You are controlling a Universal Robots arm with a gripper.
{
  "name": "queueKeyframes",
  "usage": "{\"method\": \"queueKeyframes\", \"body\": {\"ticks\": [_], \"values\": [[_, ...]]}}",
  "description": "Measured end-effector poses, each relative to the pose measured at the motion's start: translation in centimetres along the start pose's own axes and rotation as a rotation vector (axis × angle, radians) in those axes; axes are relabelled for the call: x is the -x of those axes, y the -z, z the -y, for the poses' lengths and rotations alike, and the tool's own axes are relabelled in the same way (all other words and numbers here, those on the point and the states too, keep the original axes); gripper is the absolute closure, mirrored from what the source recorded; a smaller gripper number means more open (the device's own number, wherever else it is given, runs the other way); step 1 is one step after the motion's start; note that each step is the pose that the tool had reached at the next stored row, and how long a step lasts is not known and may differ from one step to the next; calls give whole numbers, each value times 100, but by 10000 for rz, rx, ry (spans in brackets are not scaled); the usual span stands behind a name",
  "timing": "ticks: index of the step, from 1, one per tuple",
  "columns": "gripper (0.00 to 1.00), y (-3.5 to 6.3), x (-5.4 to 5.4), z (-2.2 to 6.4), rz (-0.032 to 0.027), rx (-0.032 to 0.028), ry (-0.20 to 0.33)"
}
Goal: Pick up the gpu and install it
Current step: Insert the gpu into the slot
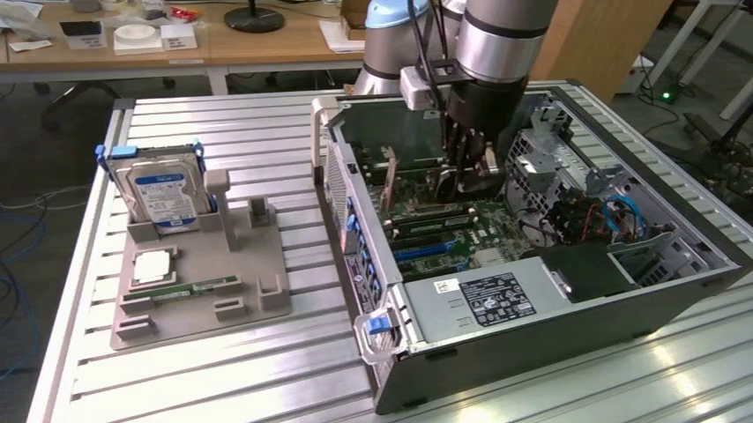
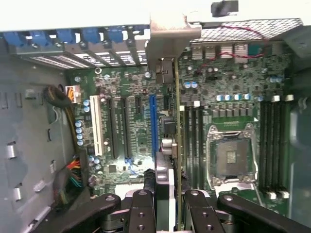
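Wrist view is showing the gripper (image 2: 167, 206) part-closed, clamping the gpu (image 2: 168, 131) upright over the motherboard (image 2: 131, 126) slots; pickup is done, and seating is looking unfinished.

Green mobo (image 2: 131, 141) w/ blue slot (image 2: 153, 126); black gripper (image 2: 167, 198); silver-bracket gpu (image 2: 167, 145).

Black gripper (image 2: 168, 196) clamps the thin, dark, silver-bracketed gpu (image 2: 166, 145) edge-on over a green motherboard (image 2: 131, 136); a square silver CPU socket (image 2: 232, 158) sits at its three o'clock.
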State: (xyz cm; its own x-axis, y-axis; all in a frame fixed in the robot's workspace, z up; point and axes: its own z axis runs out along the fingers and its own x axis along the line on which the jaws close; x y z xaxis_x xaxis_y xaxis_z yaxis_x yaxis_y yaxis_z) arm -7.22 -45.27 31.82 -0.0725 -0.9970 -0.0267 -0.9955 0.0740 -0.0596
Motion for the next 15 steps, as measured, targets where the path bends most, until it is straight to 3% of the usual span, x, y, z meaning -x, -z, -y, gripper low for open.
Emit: {"method": "queueKeyframes", "body": {"ticks": [15], "values": [[72,-269,-15,-42,-2,0,-1]]}}
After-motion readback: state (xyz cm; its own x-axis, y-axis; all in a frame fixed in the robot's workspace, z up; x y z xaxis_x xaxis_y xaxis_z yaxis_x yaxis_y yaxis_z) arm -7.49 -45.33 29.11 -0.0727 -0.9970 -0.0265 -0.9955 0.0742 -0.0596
